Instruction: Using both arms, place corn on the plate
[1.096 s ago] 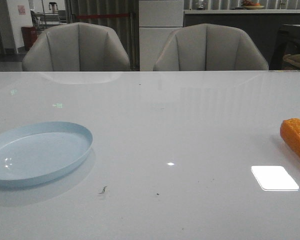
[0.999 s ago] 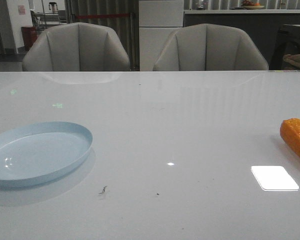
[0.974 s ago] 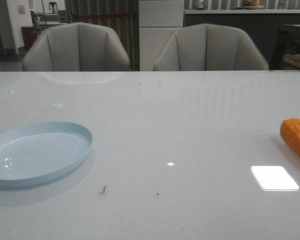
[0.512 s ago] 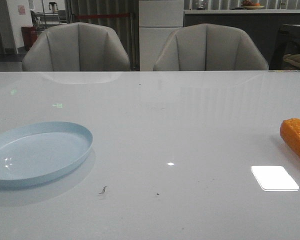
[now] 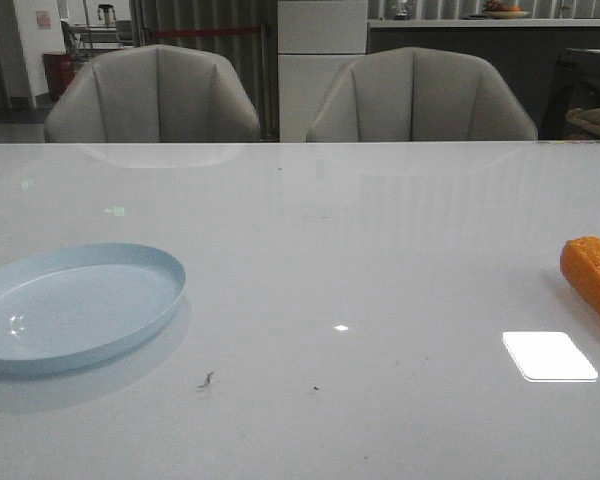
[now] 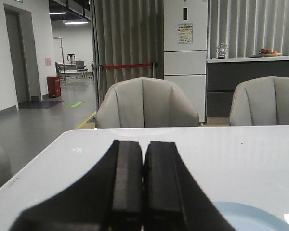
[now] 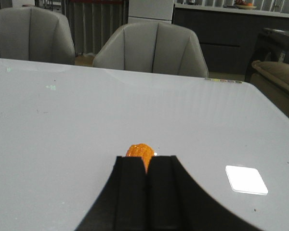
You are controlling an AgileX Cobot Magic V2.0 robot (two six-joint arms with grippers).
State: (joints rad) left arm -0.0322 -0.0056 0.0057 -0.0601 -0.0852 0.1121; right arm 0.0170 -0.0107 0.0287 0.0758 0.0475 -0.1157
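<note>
Over on the left sits the round, shallow pale blue plastic plate (image 5: 75,308), empty on the glossy white tabletop (image 5: 360,250), and the left hand (image 6: 143,185) hovers just short of it, black fingers pressed flat together, holding nothing. Across the bare middle there is only a bright patch of reflected light (image 5: 549,356). Far right, the bumpy orange-yellow corn cob (image 5: 595,276) lies on the open tabletop, well apart from the plate and partly cut off in the front view. The right hand (image 7: 147,185) is lined up right behind it, fingers closed tight, empty too. Here's the risk: shut like that, those fingers would shove the rounded cob rather than straddle it, and it could roll off the near edge. They need to spread first.
</note>
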